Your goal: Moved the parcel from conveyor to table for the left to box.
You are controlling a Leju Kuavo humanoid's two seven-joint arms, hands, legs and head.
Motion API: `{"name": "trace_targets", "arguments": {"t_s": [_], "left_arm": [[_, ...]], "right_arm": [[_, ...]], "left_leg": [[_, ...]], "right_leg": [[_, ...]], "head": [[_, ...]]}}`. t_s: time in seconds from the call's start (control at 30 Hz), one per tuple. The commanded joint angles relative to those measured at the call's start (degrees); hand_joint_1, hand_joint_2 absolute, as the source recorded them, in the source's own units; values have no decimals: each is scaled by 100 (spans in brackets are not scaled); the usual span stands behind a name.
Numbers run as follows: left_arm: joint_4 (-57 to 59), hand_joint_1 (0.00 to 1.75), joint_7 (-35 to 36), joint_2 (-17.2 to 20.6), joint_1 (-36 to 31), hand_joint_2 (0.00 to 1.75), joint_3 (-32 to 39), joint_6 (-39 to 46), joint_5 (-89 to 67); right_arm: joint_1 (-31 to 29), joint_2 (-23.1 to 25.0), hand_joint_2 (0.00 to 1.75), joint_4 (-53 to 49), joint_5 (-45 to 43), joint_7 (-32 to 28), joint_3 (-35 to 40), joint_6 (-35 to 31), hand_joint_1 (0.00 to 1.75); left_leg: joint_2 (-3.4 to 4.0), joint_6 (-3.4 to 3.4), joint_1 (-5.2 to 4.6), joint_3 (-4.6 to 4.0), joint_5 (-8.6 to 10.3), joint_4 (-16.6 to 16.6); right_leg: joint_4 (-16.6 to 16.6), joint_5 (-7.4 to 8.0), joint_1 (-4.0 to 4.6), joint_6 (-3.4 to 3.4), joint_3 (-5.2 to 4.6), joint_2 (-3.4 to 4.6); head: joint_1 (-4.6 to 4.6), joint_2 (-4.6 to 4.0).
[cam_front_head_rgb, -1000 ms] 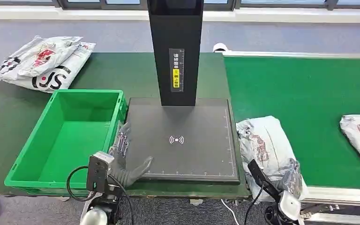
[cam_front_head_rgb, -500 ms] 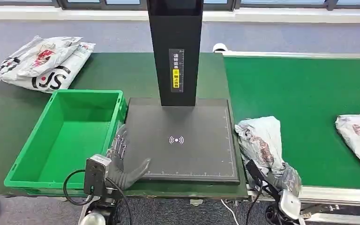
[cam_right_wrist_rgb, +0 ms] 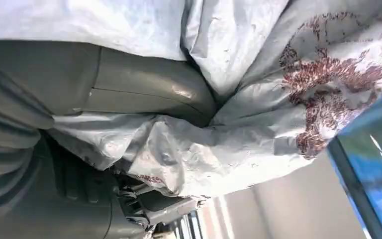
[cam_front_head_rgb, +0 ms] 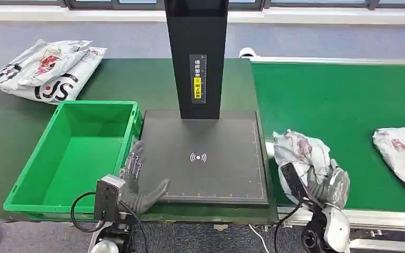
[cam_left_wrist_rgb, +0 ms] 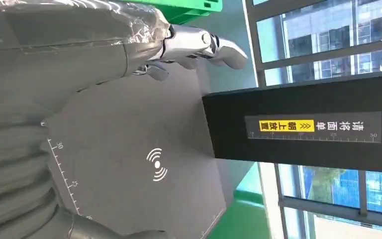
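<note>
A crumpled grey parcel [cam_front_head_rgb: 300, 153] with red print hangs in the air above the near left end of the green conveyor [cam_front_head_rgb: 343, 100]. My right hand [cam_front_head_rgb: 329, 184] grips its near end; the right wrist view shows the thumb [cam_right_wrist_rgb: 149, 89] pressed into the bag [cam_right_wrist_rgb: 278, 99] and the plastic bunched around the fingers. My left hand [cam_front_head_rgb: 137, 182] rests open, fingers spread, on the near left corner of the black scanner plate [cam_front_head_rgb: 211, 142], with nothing in it. The left wrist view shows its fingers [cam_left_wrist_rgb: 204, 45] stretched over the plate [cam_left_wrist_rgb: 129, 144]. An empty green box [cam_front_head_rgb: 76, 150] stands left of the plate.
A black scanner column [cam_front_head_rgb: 196, 52] rises behind the plate. Another parcel [cam_front_head_rgb: 403, 153] lies on the conveyor at the right edge. Two parcels [cam_front_head_rgb: 47, 68] are piled at the table's far left corner. The dark green table [cam_front_head_rgb: 132, 79] ends just before my hands.
My right hand has risen and closed on the parcel, which has bunched up and lifted whole off the conveyor. The far parcel has drifted left on the conveyor. My left hand has stayed put.
</note>
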Motion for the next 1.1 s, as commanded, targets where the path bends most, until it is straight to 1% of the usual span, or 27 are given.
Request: {"name": "trace_targets", "arguments": {"t_s": [0.03, 0.1, 0.13, 0.17, 0.2, 0.23, 0.37, 0.43, 0.47, 0.53, 0.57, 0.63, 0.67, 0.7, 0.73, 0.77, 0.8, 0.83, 0.87, 0.9, 0.93, 0.97, 1.03, 1.1], "left_arm": [[471, 0, -161, 19, -275, 175, 9, -111, 19], [632, 0, -233, 5, -397, 175, -61, -122, 54], [664, 0, -252, 3, -424, 175, -71, -118, 71], [705, 0, -272, 17, -465, 175, -96, -112, 90], [727, 0, -278, 20, -496, 175, -105, -111, 101], [738, 0, -281, 21, -503, 175, -106, -111, 104], [735, 0, -281, 26, -503, 175, -106, -110, 104], [747, 0, -305, 54, -518, 175, -126, -100, 123], [768, 0, -322, 60, -529, 175, -129, -88, 136], [826, 0, -387, 81, -578, 175, -122, -31, 188], [827, 0, -413, 78, -587, 175, -102, -3, 211], [834, 0, -440, 87, -638, 175, -67, 26, 240], [828, 0, -443, 85, -642, 175, -58, 28, 243], [887, 0, -442, 92, -750, 175, -69, 28, 243], [942, 0, -445, 86, -832, 175, -76, 9, 280], [1052, 0, -445, 93, -981, 175, -96, 2, 314], [1102, 0, -449, 94, -1045, 175, -101, 2, 322], [1209, 0, -446, 105, -1180, 175, -122, 6, 382], [1258, 0, -447, 110, -1238, 175, -124, 14, 405], [1331, 0, -453, 128, -1341, 175, -114, 47, 456], [1352, 0, -454, 130, -1352, 175, -118, 52, 466], [1343, 0, -474, 139, -1368, 175, -92, 101, 524], [1295, 0, -467, 162, -1342, 175, -77, 138, 554], [1250, 0, -465, 183, -1311, 175, -70, 145, 561]], "right_arm": [[-265, -52, 175, -1670, -589, -960, 625, -923, 175], [-530, -195, 175, -2103, -634, -1066, 1010, -1024, 175], [-633, -224, 175, -2124, -594, -1033, 1109, -998, 175], [-758, -301, 175, -2128, -745, -1111, 1291, -1117, 175], [-840, -290, 175, -2086, -758, -1119, 1354, -1104, 175], [-867, -279, 175, -2056, -758, -1118, 1373, -1112, 175], [-848, -271, 175, -2054, -765, -1140, 1345, -1117, 175], [-951, -224, 175, -1951, -939, -1443, 1433, -1117, 175], [-1029, -218, 175, -1851, -936, -1452, 1518, -1115, 175], [-1329, -218, 175, -1553, -969, -1425, 1896, -1069, 175], [-1447, -229, 175, -1384, -1018, -1413, 2073, -914, 175], [-1809, -152, 175, -787, -1025, -1449, 2441, -745, 175], [-1909, -102, 175, -614, -969, -1404, 2505, -767, 175], [-2231, -17, 175, -164, -1011, -1359, 2739, -628, 175], [-2392, 52, 175, 71, -1052, -1282, 2837, -563, 175], [-2587, 139, 175, 379, -1158, -1232, 2993, -337, 175], [-2652, 179, 175, 524, -1154, -1222, 3046, -333, 175], [-2766, 247, 175, 787, -1359, -1208, 3181, -85, 175], [-2809, 283, 175, 901, -1407, -1212, 3245, -20, 175], [-2870, 355, 175, 1154, -1605, -1258, 3399, 198, 175], [-2899, 377, 175, 1229, -1636, -1250, 3413, 199, 175], [-2976, 458, 175, 1569, -1999, -1266, 3521, 455, 175], [-3043, 474, 175, 1860, -2177, -1260, 3638, 545, 175], [-3068, 475, 175, 2026, -2286, -1332, 3695, 489, 175]], "left_leg": [[16, -2, 2, 6, 0, -3], [31, -2, -6, -9, -3, 8], [30, -1, -11, -17, -1, 7], [39, -2, -7, -9, -3, 6], [29, -1, -7, -9, 0, 4], [35, -2, -6, -4, 0, 2], [15, -2, 1, 10, 4, -6], [15, -2, 1, 14, 5, -10], [17, -2, 1, 8, 2, -3], [29, -2, 0, 8, -1, -2], [40, -3, 0, 13, 0, -6], [47, -4, 1, 11, 0, -5], [54, -5, 3, 17, 2, -10], [45, -4, 2, 10, 1, -5], [59, -6, 4, 16, 2, -8], [45, -5, 1, 9, 3, -4], [59, -8, 4, 12, 5, -6], [59, -11, 4, 15, 10, -11], [37, -12, 2, 10, 11, -6], [43, -18, 6, 13, 19, -11], [26, -15, 4, 8, 16, -5], [33, -15, 7, 15, 19, -11], [31, -16, 7, 16, 18, -9], [32, -16, 7, 20, 18, -13]], "right_leg": [[-4, 3, 4, -7, 3, 6], [15, 3, -5, -6, -20, 22], [17, 4, -10, -4, -28, 23], [14, 5, -6, -7, -21, 29], [12, 6, -6, -4, -19, 23], [9, 8, -4, -5, -16, 28], [-4, 5, 2, -5, 6, 4], [-10, 5, 3, -6, 11, 4], [-2, 4, 2, -4, 4, 9], [0, 6, 1, -4, 2, 23], [-3, 9, 1, -5, 2, 32], [-2, 11, 2, -6, -1, 39], [-6, 15, 4, -8, 4, 44], [-2, 12, 3, -6, -2, 37], [-4, 17, 6, -9, -1, 49], [3, 12, 2, -6, -4, 38], [0, 19, 5, -9, -5, 50], [-4, 21, 6, -11, -3, 49], [3, 15, 4, -11, -3, 30], [-2, 24, 8, -16, -3, 34], [5, 14, 5, -13, -3, 21], [-1, 19, 8, -16, 3, 25], [4, 16, 7, -14, 4, 27], [0, 17, 8, -15, 9, 26]], "head": [[0, 0], [0, -2], [0, 0], [0, 0], [0, 0], [0, 0], [-2, 0], [0, 0], [0, 0], [0, -2], [0, 0], [0, 0], [0, 0], [0, 0], [0, 0], [0, -2], [0, -2], [0, 0], [0, -2], [-2, 0], [0, 0], [0, 0], [0, -2], [-2, -2]]}}
